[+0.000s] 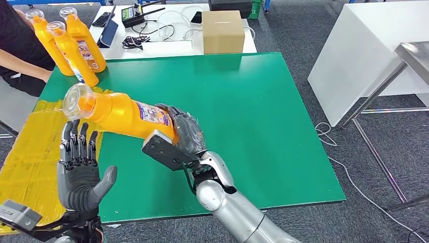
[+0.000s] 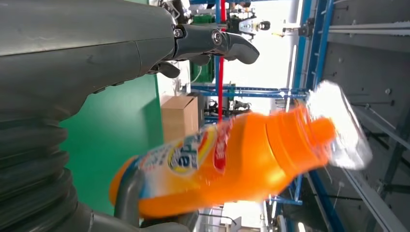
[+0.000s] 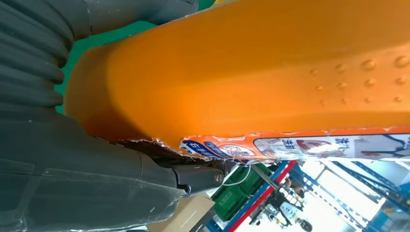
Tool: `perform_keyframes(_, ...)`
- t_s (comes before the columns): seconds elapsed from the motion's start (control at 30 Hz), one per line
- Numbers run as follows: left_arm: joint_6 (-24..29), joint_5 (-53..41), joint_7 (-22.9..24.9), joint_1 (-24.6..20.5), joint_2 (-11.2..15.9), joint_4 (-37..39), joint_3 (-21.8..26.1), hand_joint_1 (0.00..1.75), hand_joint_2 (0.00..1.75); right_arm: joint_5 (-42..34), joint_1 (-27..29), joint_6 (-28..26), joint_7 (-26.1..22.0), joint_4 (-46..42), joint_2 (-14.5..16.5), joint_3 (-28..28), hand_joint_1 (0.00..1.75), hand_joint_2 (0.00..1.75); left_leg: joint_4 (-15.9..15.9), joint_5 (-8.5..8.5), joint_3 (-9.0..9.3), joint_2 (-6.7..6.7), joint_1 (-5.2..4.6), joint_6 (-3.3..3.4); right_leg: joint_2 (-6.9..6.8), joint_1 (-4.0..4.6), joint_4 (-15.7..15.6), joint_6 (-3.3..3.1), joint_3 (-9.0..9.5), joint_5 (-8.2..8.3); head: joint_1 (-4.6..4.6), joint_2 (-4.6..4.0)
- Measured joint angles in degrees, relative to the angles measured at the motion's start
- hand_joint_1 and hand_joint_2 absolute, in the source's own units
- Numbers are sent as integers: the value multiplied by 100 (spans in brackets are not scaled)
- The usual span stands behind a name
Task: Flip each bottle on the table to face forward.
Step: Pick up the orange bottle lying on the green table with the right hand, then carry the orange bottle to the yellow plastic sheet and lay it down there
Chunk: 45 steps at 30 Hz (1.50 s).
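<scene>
My right hand (image 1: 184,132) grips the base end of an orange bottle (image 1: 124,112), held nearly level above the green table (image 1: 253,116) with its clear cap (image 1: 76,100) pointing left. Up close, the right wrist view shows the orange bottle (image 3: 251,72) with a torn label edge against the hand (image 3: 87,169). My left hand (image 1: 80,167) is raised below the cap with fingers apart, holding nothing. In the left wrist view the bottle (image 2: 232,159) hangs beyond the left hand (image 2: 96,53). Three more orange bottles (image 1: 68,43) stand upright at the table's far left corner.
A person's bare forearm rests beside the standing bottles. A cardboard box (image 1: 222,31), cables and devices lie on the white table (image 1: 167,48) behind. Yellow sheeting (image 1: 30,147) covers the table's left side. A white bench (image 1: 364,55) stands to the right.
</scene>
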Motion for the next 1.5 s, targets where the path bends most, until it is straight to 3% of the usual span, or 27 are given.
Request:
perform_keyframes(0.5, -59, 615, 694, -504, 24, 157, -410, 0, 175, 863, -214, -429, -61, 692, 179, 393, 175, 175, 1, 1, -2, 0, -1, 1, 0, -1, 0, 1, -2, 1, 0, 0)
perform_keyframes(0.87, 2, 735, 751, -668, 51, 187, -417, 0, 175, 1325, -180, -511, -70, 858, 260, 805, 175, 175, 0, 1, -2, 1, 1, 1, 0, 0, 0, 1, -2, 0, 0, 0)
perform_keyframes(1.5, -1, 679, 890, -770, 186, 258, -414, 0, 175, 1783, -311, -494, 64, 995, 236, 1039, 175, 175, 1, 2, -2, 1, 0, 1, 1, -1, 0, 1, -3, 1, 0, 0)
